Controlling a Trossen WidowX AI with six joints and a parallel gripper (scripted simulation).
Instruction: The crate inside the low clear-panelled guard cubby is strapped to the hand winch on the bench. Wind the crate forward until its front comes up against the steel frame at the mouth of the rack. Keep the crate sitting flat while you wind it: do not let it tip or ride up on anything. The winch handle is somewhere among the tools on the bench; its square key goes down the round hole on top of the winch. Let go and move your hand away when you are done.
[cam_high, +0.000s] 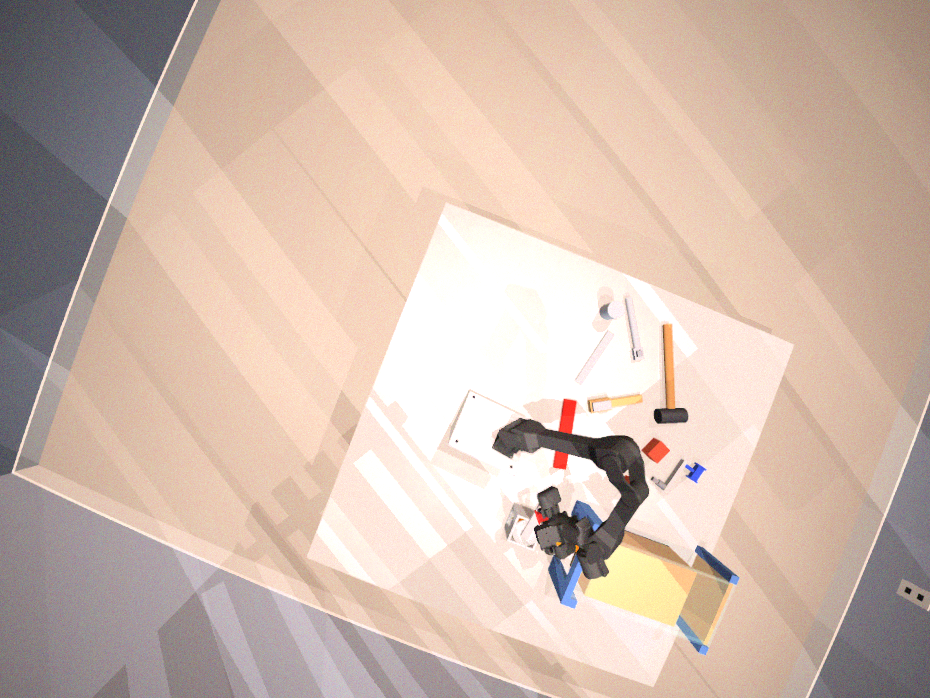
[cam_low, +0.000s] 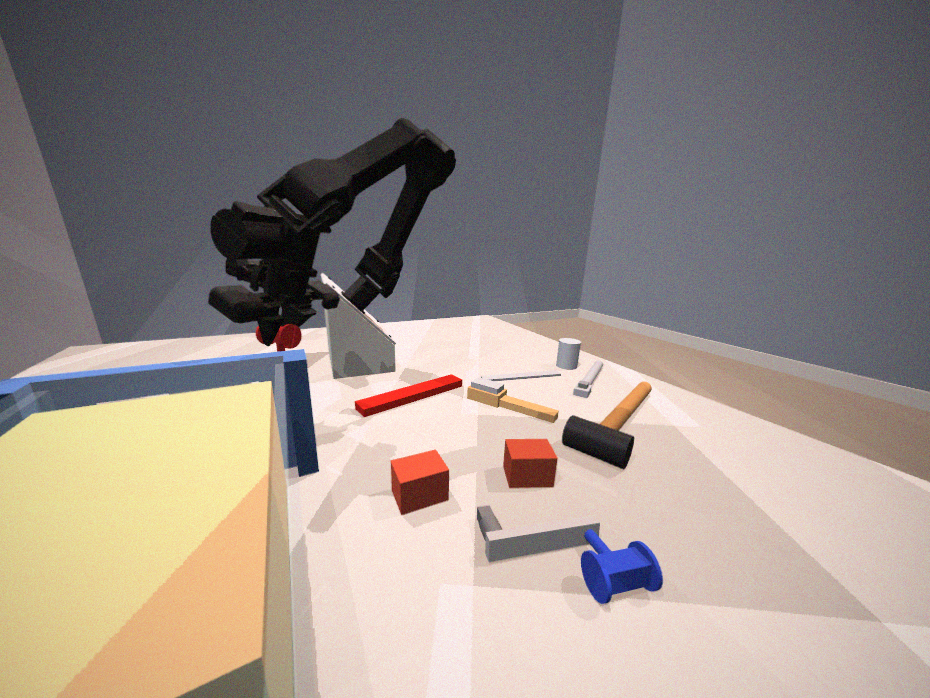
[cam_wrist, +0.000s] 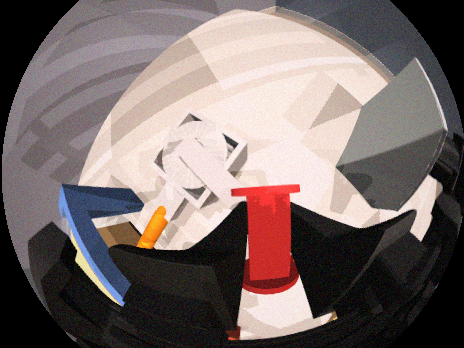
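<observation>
Wrist view, left to right. Far left of the fingers: blue steel frame (cam_high: 568, 593) (cam_low: 301, 413) (cam_wrist: 92, 217) at the rack mouth. Orange rod (cam_wrist: 154, 227) sits between frame and fingers, plain only here. Next, the pale open-sided winch housing (cam_high: 510, 523) (cam_wrist: 240, 156) with a round drum, ahead-left of the fingers; a flat white crank arm (cam_wrist: 207, 170) lies across it, running toward the fingers. Exterior doesn't show the winch. Can't tell if the key is fully seated.

Centre: gripper (cam_high: 540, 518) (cam_low: 279, 330) (cam_wrist: 262, 206) is closed on the red flanged spool-shaped knob (cam_high: 539, 516) (cam_low: 288, 335) (cam_wrist: 270, 225), one black finger each side. Only red bits of it show from top. Right of the fingers: grey wedge-shaped stand (cam_high: 480, 424) (cam_low: 360, 345) (cam_wrist: 395, 135).

Crate, yellow-topped box (cam_high: 638, 582) (cam_low: 150, 465), is in the clear-panelled cubby beyond the blue frame from the fingers. Top view has the arm over its front end, so can't read the gap to steel.

Exterior, right of the fingers, well apart: flat red bar (cam_high: 568, 411) (cam_low: 409, 395), two orange-red blocks, black-headed wooden-handled mallet (cam_high: 670, 415) (cam_low: 598, 441). Top has one block mostly behind the arm.
</observation>
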